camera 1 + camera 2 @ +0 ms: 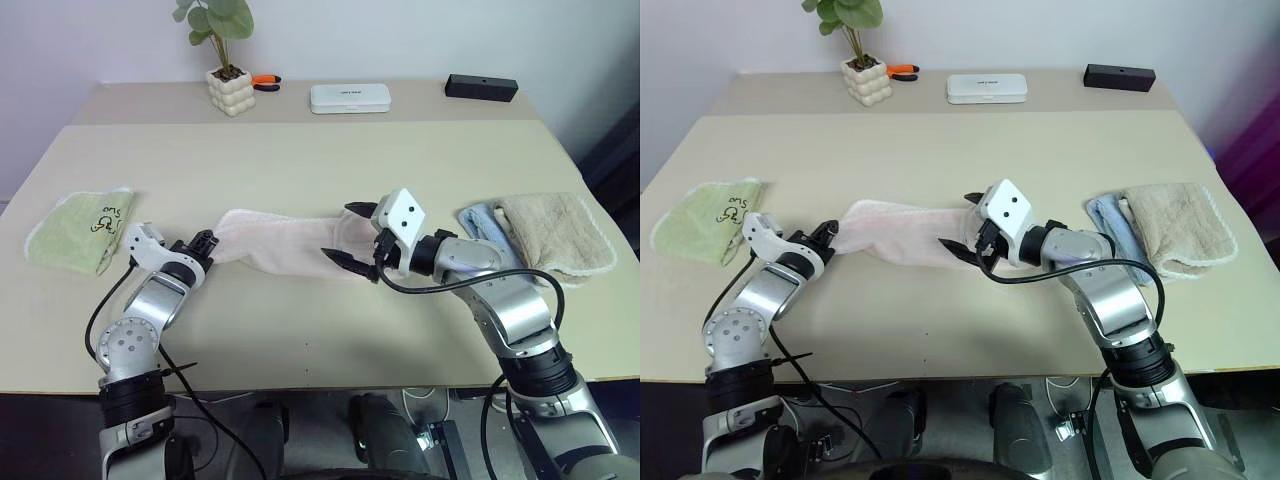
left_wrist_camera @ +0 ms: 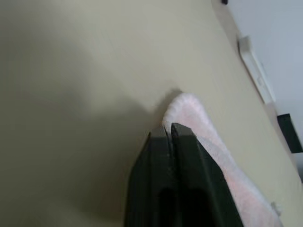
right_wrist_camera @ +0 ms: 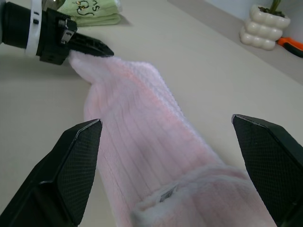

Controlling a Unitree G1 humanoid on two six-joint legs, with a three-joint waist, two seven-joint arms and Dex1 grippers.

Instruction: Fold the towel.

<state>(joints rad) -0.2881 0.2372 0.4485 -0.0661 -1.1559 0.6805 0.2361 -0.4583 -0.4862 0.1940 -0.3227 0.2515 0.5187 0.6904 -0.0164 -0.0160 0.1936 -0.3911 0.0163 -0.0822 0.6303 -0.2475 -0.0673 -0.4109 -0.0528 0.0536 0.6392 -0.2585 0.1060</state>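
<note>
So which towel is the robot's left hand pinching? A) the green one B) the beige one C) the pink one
C: the left gripper has its jaws shut on the end of the pink towel, while the green towel lies untouched beside it.

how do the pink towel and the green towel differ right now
The pink towel is stretched long across the table's middle; the green towel lies folded compact at the robot's left. The left gripper is shut on the pink towel's end; nothing touches the green one. Both lie on the same table.
</note>
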